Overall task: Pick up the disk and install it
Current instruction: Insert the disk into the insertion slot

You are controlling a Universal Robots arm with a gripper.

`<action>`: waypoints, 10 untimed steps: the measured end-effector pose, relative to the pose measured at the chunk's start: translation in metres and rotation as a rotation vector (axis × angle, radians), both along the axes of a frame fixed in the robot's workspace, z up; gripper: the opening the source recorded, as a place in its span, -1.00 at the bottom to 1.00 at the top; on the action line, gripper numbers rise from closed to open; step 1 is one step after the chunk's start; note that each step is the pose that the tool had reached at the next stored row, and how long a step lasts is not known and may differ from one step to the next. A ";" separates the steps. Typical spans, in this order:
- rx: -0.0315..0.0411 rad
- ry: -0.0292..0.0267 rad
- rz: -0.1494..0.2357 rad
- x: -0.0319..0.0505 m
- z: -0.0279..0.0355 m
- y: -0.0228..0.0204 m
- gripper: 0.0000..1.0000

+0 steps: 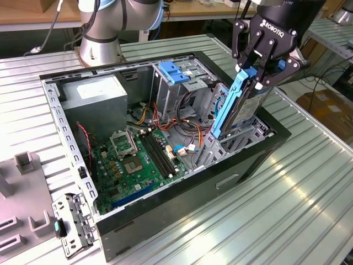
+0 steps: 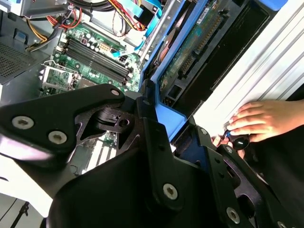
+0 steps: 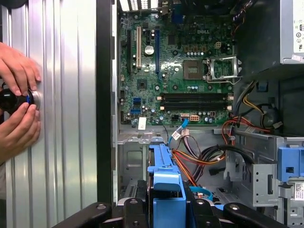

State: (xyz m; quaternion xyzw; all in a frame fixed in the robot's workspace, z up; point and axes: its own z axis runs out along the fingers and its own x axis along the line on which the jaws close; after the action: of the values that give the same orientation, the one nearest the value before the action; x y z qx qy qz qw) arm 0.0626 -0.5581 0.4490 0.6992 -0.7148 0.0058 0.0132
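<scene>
In the exterior view my gripper (image 1: 255, 76) is shut on the top end of the disk (image 1: 238, 107), a dark drive with bright blue side rails. The disk stands tilted, its lower end down in the metal drive bay (image 1: 242, 139) at the corner of the open computer case (image 1: 165, 204) on the exterior view's right. In the second wrist view the black fingers (image 2: 152, 142) clamp the blue rail, and the disk (image 2: 190, 47) shows its green circuit side. The first wrist view has the rail of the disk (image 3: 164, 175) running out from the gripper (image 3: 166, 206) over the bay.
Inside the case lie the green motherboard (image 1: 138, 160), a grey power supply (image 1: 94, 94), coloured cables (image 1: 165, 124) and a paler blue bracket (image 1: 172, 72). A person's hands (image 3: 19, 71) hold a dark knob (image 3: 9, 100) on the ribbed table beside the case. Grey fixtures (image 1: 22, 165) sit at the exterior view's left.
</scene>
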 end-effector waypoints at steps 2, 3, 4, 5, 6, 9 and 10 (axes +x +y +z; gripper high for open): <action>0.0002 0.0000 0.000 0.0000 -0.0010 0.0002 -0.26; 0.0000 0.0000 0.000 0.0000 -0.0012 0.0005 -0.26; 0.0001 0.0000 0.000 0.0000 -0.0015 0.0006 -0.26; 0.0001 0.0000 0.000 0.0000 -0.0018 0.0007 -0.26; 0.0000 0.0000 0.000 0.0000 -0.0024 0.0007 -0.26; 0.0001 0.0000 0.000 0.0000 -0.0047 0.0007 -0.26; 0.0000 0.0000 0.000 0.0000 -0.0059 0.0007 -0.26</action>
State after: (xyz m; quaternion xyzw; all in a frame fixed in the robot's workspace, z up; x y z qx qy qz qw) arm 0.0626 -0.5574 0.4431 0.6991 -0.7148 0.0058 0.0132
